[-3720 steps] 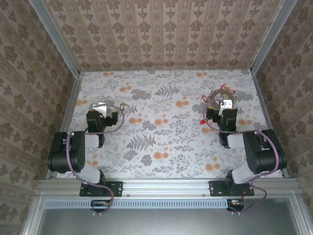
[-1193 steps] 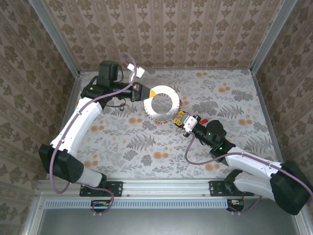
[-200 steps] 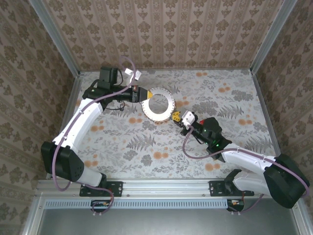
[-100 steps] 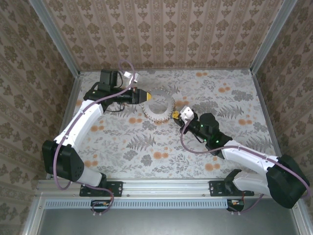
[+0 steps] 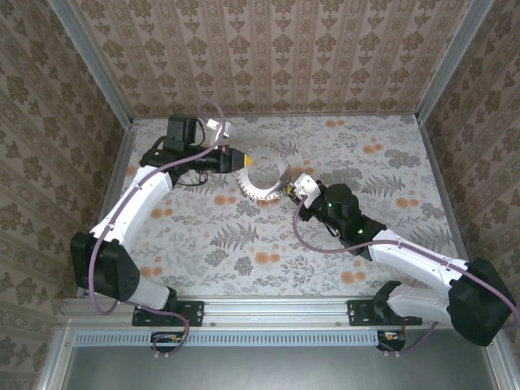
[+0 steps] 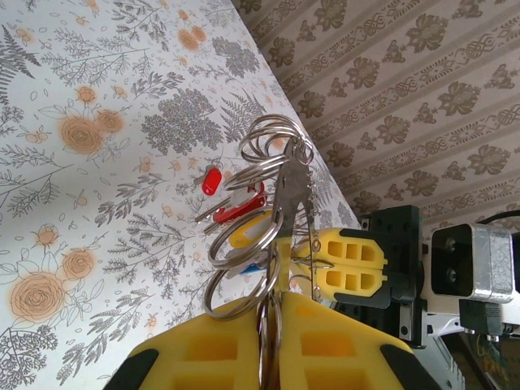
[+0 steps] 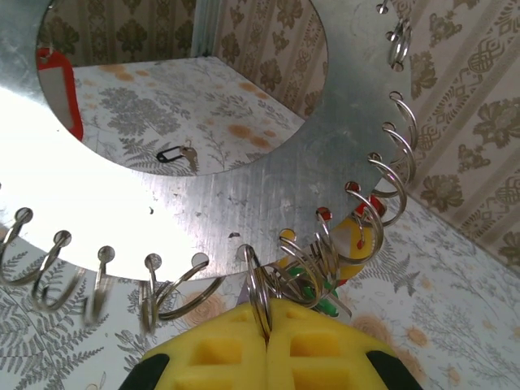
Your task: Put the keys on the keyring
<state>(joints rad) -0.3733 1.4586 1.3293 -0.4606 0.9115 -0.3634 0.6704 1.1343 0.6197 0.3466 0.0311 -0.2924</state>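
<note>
Right gripper (image 5: 288, 190) has pushed in toward the keyring (image 5: 264, 172), which now tilts more steeply; its fingers are clamped on the keyring's lower-right rim, at a small split ring (image 7: 258, 284). Left gripper (image 5: 244, 162) is clamped on the keyring's left rim, and red-tagged keys (image 6: 241, 209) hang from the keyring

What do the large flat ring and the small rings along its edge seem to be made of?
The keyring looks like sheet metal, brushed matt silver: fine scratches, soft glare. The small split rings look like polished wire, perhaps steel: sharp bright highlights.
</note>
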